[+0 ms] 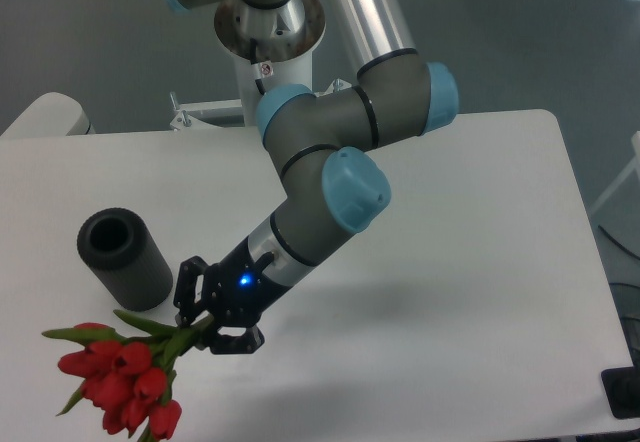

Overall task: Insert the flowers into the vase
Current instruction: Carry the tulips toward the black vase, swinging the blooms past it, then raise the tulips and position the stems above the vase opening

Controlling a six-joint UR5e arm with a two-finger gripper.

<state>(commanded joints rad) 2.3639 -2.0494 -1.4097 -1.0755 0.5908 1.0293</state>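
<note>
The flowers (pixel 120 372), red tulip buds with green leaves, hang at the lower left, held by their stems above the table's front edge. My gripper (pixel 203 324) is shut on the stems just right of the buds, its wrist tilted down to the left. The vase (pixel 125 259), a matte black cylinder with its round hole facing up, stands on the table a little above and left of the gripper, apart from the flowers. The stems' far ends are hidden behind the wrist.
The white table (pixel 470 262) stretches right of the arm. The arm's base column (pixel 268 32) rises at the back centre. A pale rounded object (pixel 45 117) sits off the back left corner. A black item (pixel 622 392) shows at the lower right edge.
</note>
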